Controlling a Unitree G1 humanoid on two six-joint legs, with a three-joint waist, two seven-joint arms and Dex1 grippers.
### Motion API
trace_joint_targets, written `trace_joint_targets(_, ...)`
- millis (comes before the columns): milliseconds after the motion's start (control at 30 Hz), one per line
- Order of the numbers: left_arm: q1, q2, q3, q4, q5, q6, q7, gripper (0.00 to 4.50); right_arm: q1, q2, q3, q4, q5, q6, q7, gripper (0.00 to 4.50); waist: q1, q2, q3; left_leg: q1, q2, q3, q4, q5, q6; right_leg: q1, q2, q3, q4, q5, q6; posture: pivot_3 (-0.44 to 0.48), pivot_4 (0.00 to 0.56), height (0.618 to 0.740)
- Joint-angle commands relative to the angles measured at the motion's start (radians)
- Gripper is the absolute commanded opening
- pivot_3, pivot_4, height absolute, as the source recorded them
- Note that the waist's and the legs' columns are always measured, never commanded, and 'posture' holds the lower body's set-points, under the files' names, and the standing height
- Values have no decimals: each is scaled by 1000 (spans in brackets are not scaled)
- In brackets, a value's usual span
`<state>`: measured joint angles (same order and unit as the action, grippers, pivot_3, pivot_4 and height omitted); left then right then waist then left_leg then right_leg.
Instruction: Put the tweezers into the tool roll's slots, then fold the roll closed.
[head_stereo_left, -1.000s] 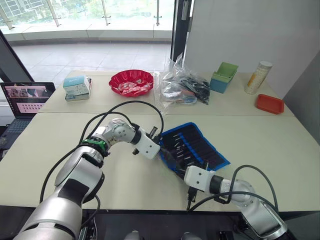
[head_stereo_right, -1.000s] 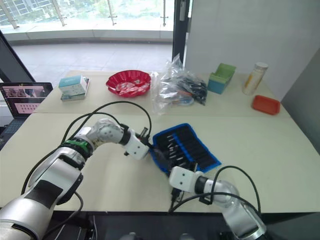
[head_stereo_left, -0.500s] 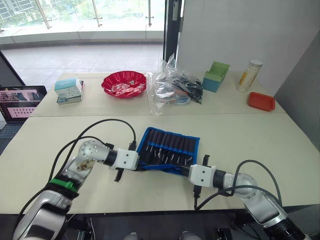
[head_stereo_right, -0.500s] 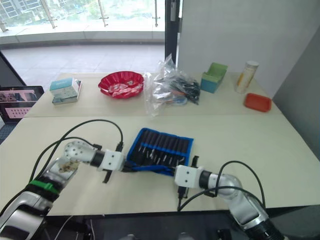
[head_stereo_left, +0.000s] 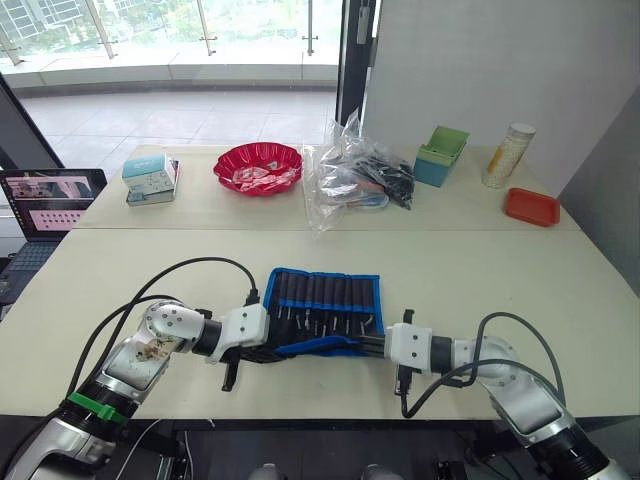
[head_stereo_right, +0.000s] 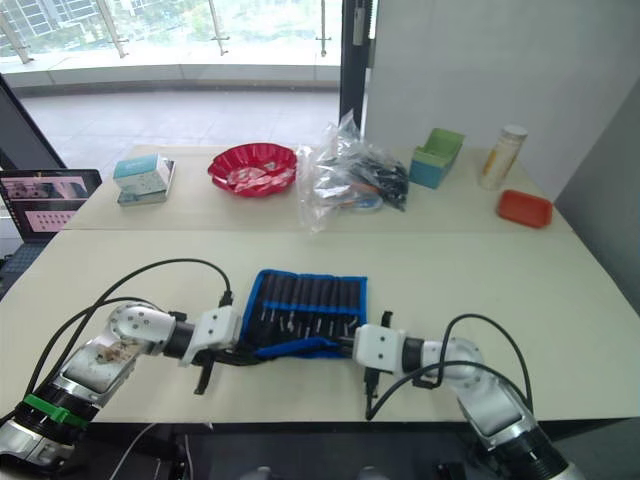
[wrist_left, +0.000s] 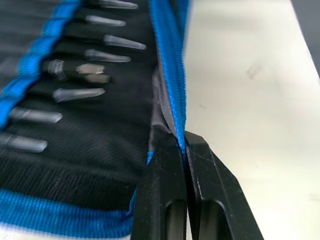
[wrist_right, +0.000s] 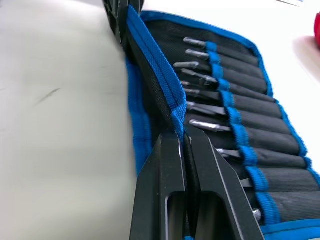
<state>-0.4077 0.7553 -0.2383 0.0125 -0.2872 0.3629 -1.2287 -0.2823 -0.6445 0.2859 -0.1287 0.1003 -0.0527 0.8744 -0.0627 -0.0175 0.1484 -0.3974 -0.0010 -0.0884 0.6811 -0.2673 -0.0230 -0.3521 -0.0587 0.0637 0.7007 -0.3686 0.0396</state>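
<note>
The tool roll (head_stereo_left: 322, 312) lies open on the near half of the pale desk (head_stereo_left: 520, 280), its rows of slots (head_stereo_left: 325, 292) facing up and its blue-edged near flap lifted off the surface between the two arms. The left pincer (wrist_left: 184, 150) is clamped on the blue edging at the roll's left near corner, fingers pressed together on the fabric with the edging running up between them. The right pincer (wrist_right: 183, 137) grips the same raised edge at the roll's right near corner, its two black fingers likewise closed on the blue binding. From the head camera, both arms reach in low over the front of the desk, one at either end of the roll, with black cables looping beside them. The tweezers (wrist_right: 200, 79) sit tucked in the slots side by side, their slim metal tips pointing out of the pockets toward the lifted flap. On the far half of the desk stand a red bowl (head_stereo_left: 259, 166), a clear plastic bag of tools (head_stereo_left: 355, 180) just to its right, a green box (head_stereo_left: 441, 154), a pale cylindrical container (head_stereo_left: 509, 155) and a small red tray (head_stereo_left: 531, 206). A small carton (head_stereo_left: 151, 176) rests at the far left, and a laptop (head_stereo_left: 48, 203) sits off the desk's left edge.
</note>
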Motion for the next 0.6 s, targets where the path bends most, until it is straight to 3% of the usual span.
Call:
trace_joint_targets(33,-30,5,63,14,-31,152,56,27,-15,-22,-82,62,-19,22,-36,0,3,0,0,0,0,0,0,0,0,0,0,0,0,0,0,0,150,740)
trace_joint_targets(333,-99,-106,118,30,-102,323,196,27,-45,34,-89,138,-22,34,-94,0,4,0,0,-2,0,3,0,0,-1,0,0,0,1,0,0,0,150,740)
trace_joint_targets(400,-110,-116,126,26,-108,344,213,642,-43,48,-108,151,-17,24,-111,0,4,0,0,-2,0,3,0,0,-1,0,0,0,1,0,0,0,150,740)
trace_joint_targets(600,-139,-137,186,46,-108,322,266,2550,-36,74,-162,173,-13,2,-149,1954,2,0,0,-2,0,5,0,2,-3,0,0,0,1,0,0,0,150,740)
